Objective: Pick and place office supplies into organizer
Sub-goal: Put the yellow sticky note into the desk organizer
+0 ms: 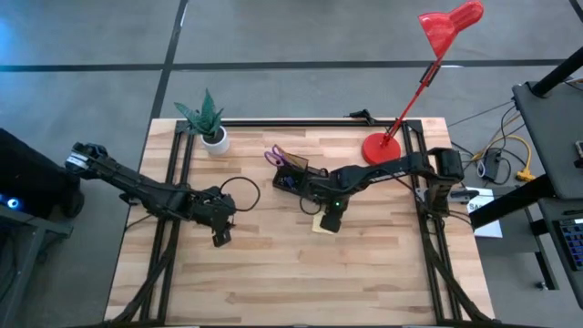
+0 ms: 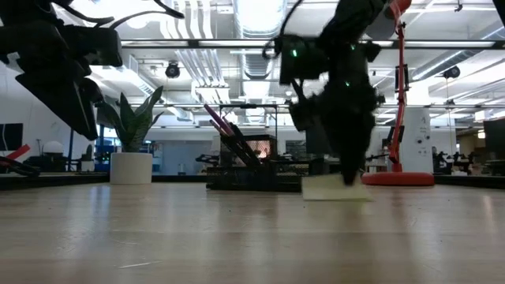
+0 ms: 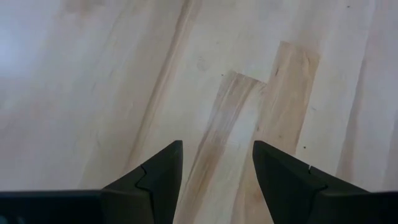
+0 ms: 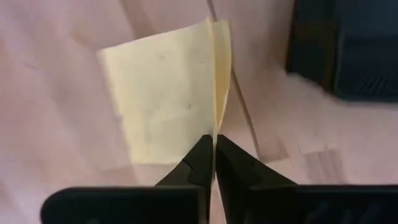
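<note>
One yellow sticky-note pad (image 4: 163,106) held tilted up off the table (image 1: 273,282), just in front of the black organizer (image 1: 293,179); purple-handled scissors (image 1: 276,156) already standing in the organizer's taller section, handles up. Right gripper (image 4: 214,149) down at the pad, fingers pinched nearly together on its thin raised edge, so gripping the pad or just the top sheets; can't tell which from the wrist view. Low view shows the pad (image 2: 333,188) raised off the wood in the right gripper's fingertips.

Handling, as a guess: very light, soft paper, bendy; top sheets likely to peel or curl if pinched alone; not fragile, not slippery, but floppy once lifted. Best hold prob. across the full stack at an edge, ideally the glued side, so it comes up as one block; risk otherwise of lifting one sheet and leaving the rest behind.

Left gripper (image 3: 217,180) hovering over bare wood well apart from everything, fingers spread open, holding nothing; just waiting.

No brand, label or writing readable anywhere; pad face looks blank.
</note>
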